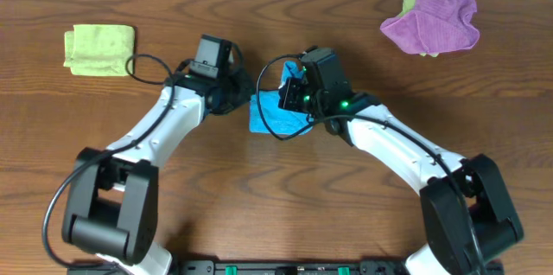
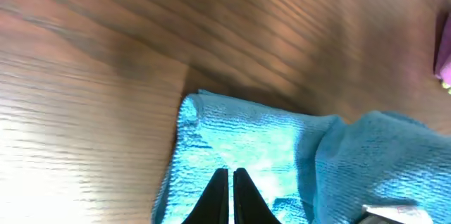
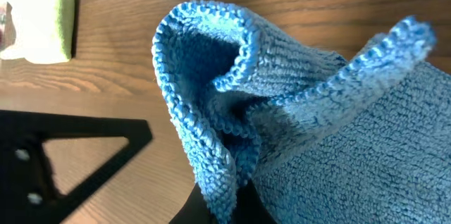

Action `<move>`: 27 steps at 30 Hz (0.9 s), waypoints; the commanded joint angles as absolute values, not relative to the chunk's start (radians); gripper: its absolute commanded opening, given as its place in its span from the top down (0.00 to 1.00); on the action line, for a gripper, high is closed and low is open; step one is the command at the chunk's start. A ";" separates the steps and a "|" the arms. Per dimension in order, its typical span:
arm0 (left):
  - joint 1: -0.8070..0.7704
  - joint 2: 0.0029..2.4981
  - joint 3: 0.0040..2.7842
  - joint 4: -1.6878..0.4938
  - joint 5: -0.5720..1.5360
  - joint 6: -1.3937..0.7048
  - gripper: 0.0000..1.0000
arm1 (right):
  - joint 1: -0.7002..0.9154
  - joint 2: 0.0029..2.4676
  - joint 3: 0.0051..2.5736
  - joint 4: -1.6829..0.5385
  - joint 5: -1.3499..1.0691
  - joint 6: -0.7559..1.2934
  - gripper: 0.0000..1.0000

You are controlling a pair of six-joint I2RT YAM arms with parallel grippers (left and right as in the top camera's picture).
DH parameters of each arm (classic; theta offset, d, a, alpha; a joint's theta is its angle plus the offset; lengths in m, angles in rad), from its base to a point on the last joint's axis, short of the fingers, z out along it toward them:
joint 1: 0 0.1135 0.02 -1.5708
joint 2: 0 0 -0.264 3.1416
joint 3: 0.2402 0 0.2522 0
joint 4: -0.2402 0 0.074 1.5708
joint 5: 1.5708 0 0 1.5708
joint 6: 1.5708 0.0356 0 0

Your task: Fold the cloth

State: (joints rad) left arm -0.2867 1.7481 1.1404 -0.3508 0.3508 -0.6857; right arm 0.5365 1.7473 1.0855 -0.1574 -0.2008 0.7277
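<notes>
The right tool [image 3: 227, 208] grasps an edge of the blue cloth [image 3: 303, 132] and holds it raised in a loose loop, I think ready to carry over for the fold. The left tool [image 2: 230, 192] is clenched, with its tips above the flat part, probably to pin it at mid bench [image 1: 276, 206]. Farther off lie a yellow cloth [image 1: 99, 48] and a purple cloth [image 1: 432, 21], well apart.

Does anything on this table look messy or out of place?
The purple cloth at far right lies crumpled over a yellow-green rag, unlike the neatly folded yellow-green cloth at far left.
</notes>
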 commanded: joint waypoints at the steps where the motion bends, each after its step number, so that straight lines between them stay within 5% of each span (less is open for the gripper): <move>1: -0.261 1.715 1.129 -0.371 0.313 -0.641 0.94 | 0.567 1.753 1.105 -0.151 -0.189 0.702 0.99; 27: -0.105 1.614 1.129 -0.444 0.303 -0.579 0.94 | 0.672 1.967 1.268 -0.233 -0.200 0.664 0.99</move>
State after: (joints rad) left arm -0.1234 1.6447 1.1404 -0.4412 0.3138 -0.6003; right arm 0.6544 1.9419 1.2354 -0.2180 -0.1867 0.6876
